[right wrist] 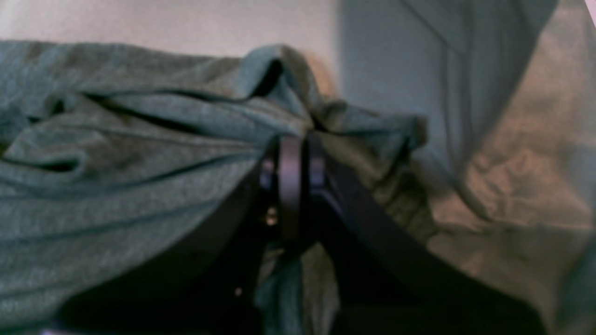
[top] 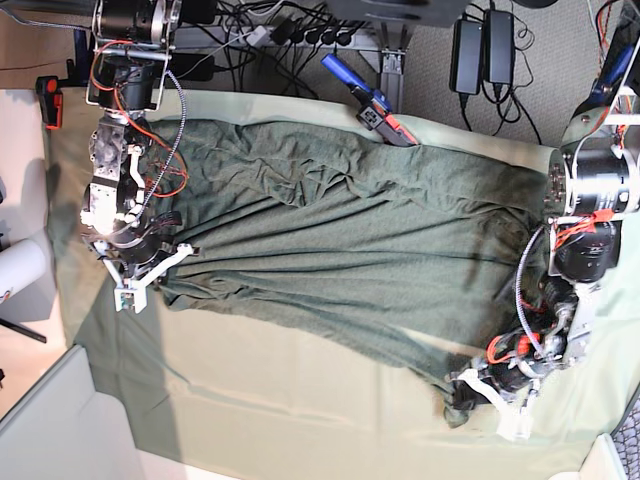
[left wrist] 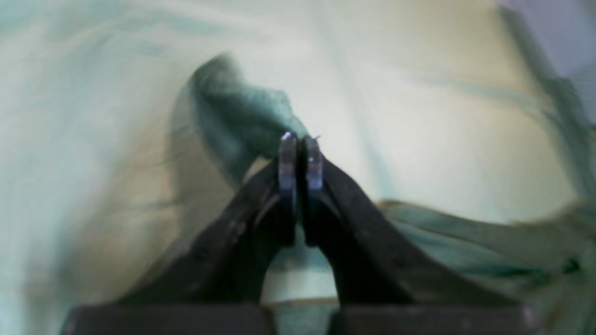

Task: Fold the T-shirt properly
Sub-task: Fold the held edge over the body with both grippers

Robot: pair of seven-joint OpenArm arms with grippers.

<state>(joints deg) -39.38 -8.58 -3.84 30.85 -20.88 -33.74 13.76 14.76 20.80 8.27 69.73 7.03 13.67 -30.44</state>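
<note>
The dark olive T-shirt [top: 340, 230] lies spread and wrinkled across the mint table cloth [top: 300, 400]. At the left side of the base view my right gripper [top: 150, 272] sits at the shirt's lower left edge. Its wrist view shows the right gripper [right wrist: 298, 139] shut on a bunched fold of the T-shirt [right wrist: 116, 153]. At the lower right of the base view my left gripper [top: 478, 392] is at the shirt's far corner. The blurred left wrist view shows the left gripper [left wrist: 300, 139] shut, pinching a dark tuft of the T-shirt [left wrist: 237, 107] above the pale table cloth [left wrist: 419, 116].
Cables and power bricks [top: 480, 50] lie beyond the table's far edge. A blue and red tool [top: 365, 100] rests at the shirt's top edge. A white object [top: 20, 265] stands off the table's left side, and the cloth's lower left corner hangs near the floor.
</note>
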